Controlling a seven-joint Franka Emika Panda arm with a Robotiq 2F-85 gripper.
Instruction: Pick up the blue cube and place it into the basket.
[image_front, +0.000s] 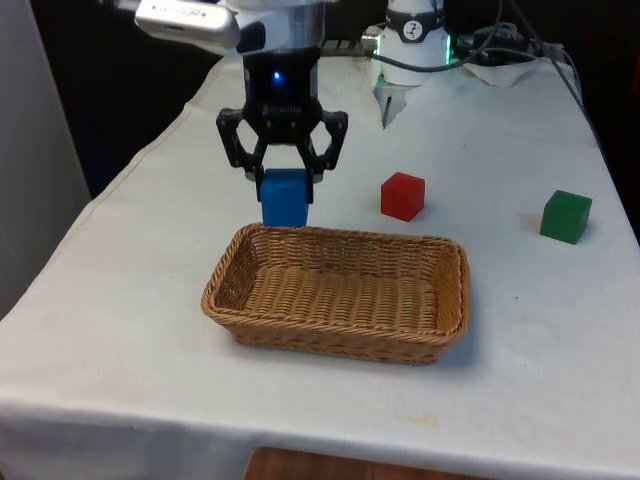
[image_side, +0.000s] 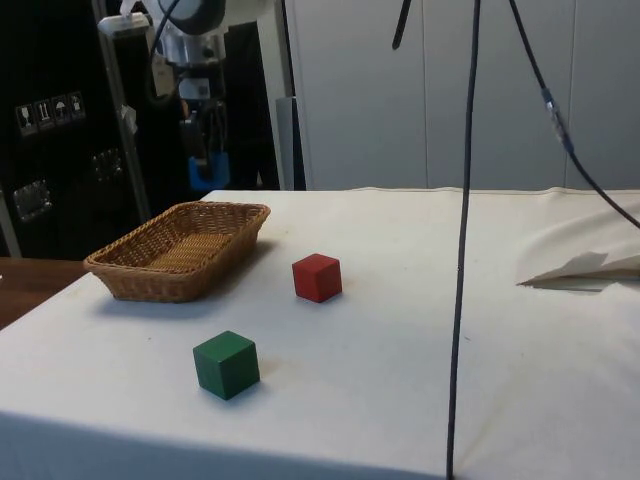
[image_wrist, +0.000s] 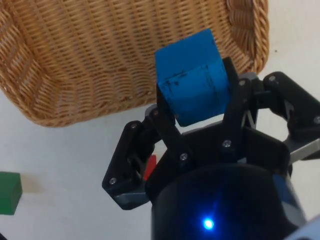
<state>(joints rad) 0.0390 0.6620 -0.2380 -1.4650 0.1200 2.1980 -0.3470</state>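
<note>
On the white-clothed worktop (image_front: 130, 330), the gripper (image_front: 284, 185) carries the blue cube (image_front: 284, 198), fingers clamped on it, above the far rim of the basket (image_front: 240, 300). Transport step; next, advance over the basket interior and release.

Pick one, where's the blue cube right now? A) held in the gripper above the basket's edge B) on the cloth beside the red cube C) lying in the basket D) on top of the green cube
A: the gripper is shut on the blue cube, lifted over the basket rim, off the cloth.
</note>
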